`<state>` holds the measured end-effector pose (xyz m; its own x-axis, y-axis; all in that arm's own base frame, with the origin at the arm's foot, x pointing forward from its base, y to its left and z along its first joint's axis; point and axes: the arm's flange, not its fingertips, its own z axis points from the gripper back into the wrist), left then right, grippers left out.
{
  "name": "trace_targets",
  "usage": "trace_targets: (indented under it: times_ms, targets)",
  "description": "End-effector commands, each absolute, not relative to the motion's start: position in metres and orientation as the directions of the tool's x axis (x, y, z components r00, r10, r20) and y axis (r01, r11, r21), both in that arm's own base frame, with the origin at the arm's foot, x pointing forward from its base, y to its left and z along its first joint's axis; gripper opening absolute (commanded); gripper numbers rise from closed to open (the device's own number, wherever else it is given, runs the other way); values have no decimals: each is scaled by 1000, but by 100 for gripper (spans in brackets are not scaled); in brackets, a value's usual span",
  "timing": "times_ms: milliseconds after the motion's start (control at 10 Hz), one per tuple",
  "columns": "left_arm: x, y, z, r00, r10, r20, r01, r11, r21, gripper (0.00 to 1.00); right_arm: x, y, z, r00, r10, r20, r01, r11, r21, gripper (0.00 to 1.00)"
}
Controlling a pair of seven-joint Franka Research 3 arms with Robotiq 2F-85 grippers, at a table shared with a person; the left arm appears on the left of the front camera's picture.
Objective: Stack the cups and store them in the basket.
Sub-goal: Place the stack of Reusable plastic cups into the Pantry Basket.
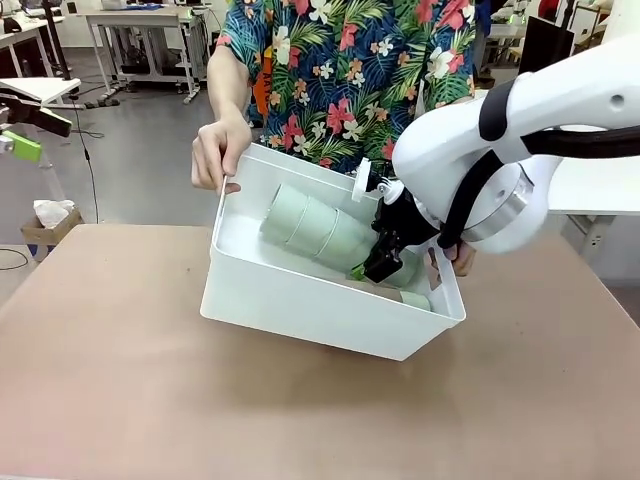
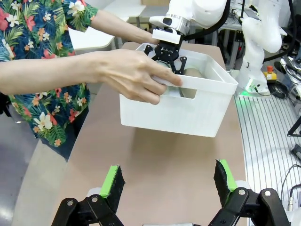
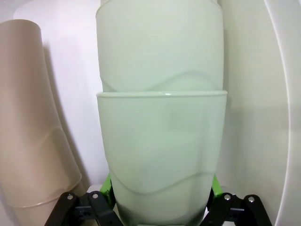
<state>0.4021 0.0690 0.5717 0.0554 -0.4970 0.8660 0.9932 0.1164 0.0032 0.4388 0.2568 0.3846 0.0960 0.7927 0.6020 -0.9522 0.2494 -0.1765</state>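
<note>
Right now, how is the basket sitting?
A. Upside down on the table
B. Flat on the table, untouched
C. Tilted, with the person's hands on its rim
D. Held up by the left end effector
C: the basket leans with its open side toward the camera, a person's hand grips its far rim, and the stack of mint cups lies inside at the right end effector.

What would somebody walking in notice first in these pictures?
Probably the white basket, tipped up off the table and held at both ends by a person's hands. Inside it lies a nested stack of mint green cups, with the right tool reaching into the basket and its green pads either side of the stack's end. A tan cup lies right beside the stack, while the left tool hangs open above the bare table.
</note>
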Motion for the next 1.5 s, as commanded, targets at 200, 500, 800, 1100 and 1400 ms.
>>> trace_targets:
  times_ms: [200, 500, 800, 1100, 1400]
  targets:
    - [400, 67, 575, 60, -491, 869, 993, 117, -2, 100, 439, 250, 380, 45, 782, 622, -955, 216, -203, 85]
    - [400, 67, 575, 60, -491, 869, 993, 117, -2, 100, 440, 250, 380, 42, 786, 616, -956, 211, -204, 100]
    - [400, 67, 575, 60, -491, 869, 993, 117, -2, 100, 434, 240, 395, 41, 780, 624, -958, 208, -198, 100]
    - [400, 67, 575, 60, -491, 869, 993, 117, -2, 100, 418, 205, 438, 35, 734, 678, -969, 190, -155, 100]
    - [400, 67, 575, 60, -491, 869, 993, 117, -2, 100, 395, 156, 492, 16, 648, 762, -980, 162, -117, 100]
